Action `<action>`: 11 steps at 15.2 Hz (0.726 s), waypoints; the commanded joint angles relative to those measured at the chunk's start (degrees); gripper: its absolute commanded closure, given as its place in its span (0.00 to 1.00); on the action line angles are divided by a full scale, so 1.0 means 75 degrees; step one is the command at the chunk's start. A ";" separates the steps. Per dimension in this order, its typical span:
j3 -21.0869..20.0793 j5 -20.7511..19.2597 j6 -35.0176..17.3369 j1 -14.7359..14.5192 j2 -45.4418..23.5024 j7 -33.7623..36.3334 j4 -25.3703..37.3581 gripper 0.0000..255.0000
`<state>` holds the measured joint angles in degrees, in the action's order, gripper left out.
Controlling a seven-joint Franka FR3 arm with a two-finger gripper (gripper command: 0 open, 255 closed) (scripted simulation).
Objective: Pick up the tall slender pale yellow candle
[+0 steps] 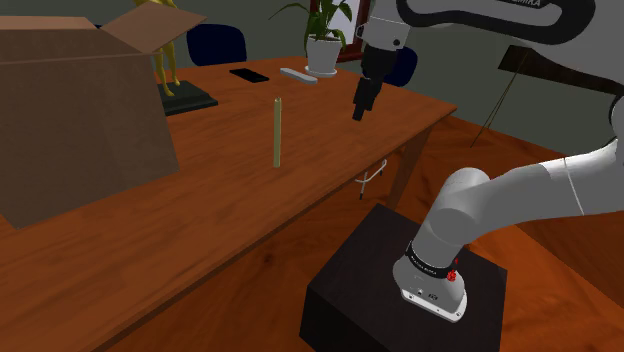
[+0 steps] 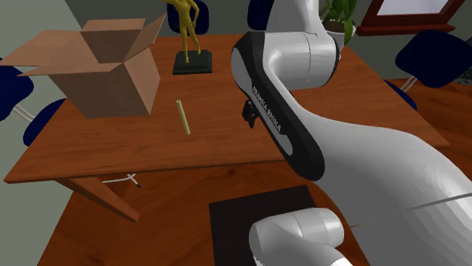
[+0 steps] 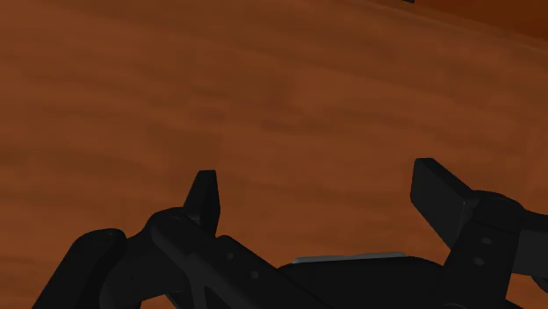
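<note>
Where the brown wooden worktop [image 1: 250,220] spreads across the shoulder view, the white arm [image 1: 520,190] reaches up and to the left over it from the lower right. An open cardboard box [image 1: 70,120] sits at the worktop's left end in that view, its flaps raised. The black stand [image 1: 370,290] sits on the floor just beside the worktop's near edge. Behind the box a golden figurine [image 1: 168,60] stands on a dark base, and a potted plant [image 1: 325,35] stands at the far edge. The candle [image 1: 277,132], tall, thin and pale yellow, stands upright on bare wood about the middle of the worktop, between the box and the pincer [image 1: 360,112] and touching neither. The pincer hangs above the worktop to the candle's right in the shoulder view, well apart from it, fingers pointing down. From the wrist view its two black fingers stand wide apart, with bare wood showing between them and nothing in their grip. A black phone [image 1: 249,75] and a grey bar [image 1: 298,76] lie flat near the plant.
</note>
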<state>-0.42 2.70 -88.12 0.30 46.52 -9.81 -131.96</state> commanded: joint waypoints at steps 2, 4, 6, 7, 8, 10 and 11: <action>-0.0161 0.0095 0.0040 -0.0051 -0.0125 0.0164 0.0160 0.00; -0.0477 0.0272 0.0119 -0.0142 -0.0396 0.0489 0.0505 0.00; -0.0787 0.0428 0.0198 -0.0218 -0.0694 0.0815 0.0880 0.00; -0.0940 0.0496 0.0238 -0.0253 -0.0853 0.0979 0.1080 0.00; -0.1093 0.0559 0.0280 -0.0283 -0.1018 0.1143 0.1288 0.00; -0.1397 0.0666 0.0366 -0.0334 -0.1368 0.1473 0.1729 0.00; -0.1548 0.0709 0.0411 -0.0356 -0.1553 0.1641 0.1962 0.00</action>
<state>-10.83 7.62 -84.97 -2.18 36.31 1.19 -118.63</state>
